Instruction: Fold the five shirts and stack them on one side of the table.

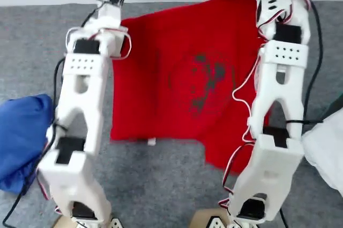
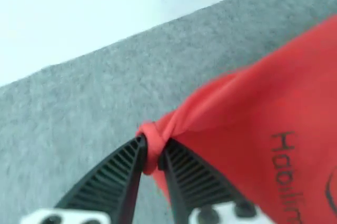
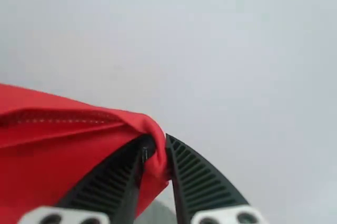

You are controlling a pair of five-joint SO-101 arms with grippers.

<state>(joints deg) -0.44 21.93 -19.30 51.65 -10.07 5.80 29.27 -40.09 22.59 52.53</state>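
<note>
A red shirt (image 1: 182, 83) with a dark print is held up and spread between both arms over the grey table (image 1: 32, 40). My left gripper (image 2: 151, 153) is shut on a bunched corner of the red shirt (image 2: 253, 124) at its far left. My right gripper (image 3: 155, 153) is shut on a hemmed corner of the red shirt (image 3: 63, 145), raised at the far right. The shirt's near part drapes onto the table toward the arms' bases.
A crumpled blue shirt (image 1: 21, 137) lies at the table's left edge beside the left arm. A white shirt (image 1: 327, 147) lies at the right edge. A pale wall runs behind the table's far edge.
</note>
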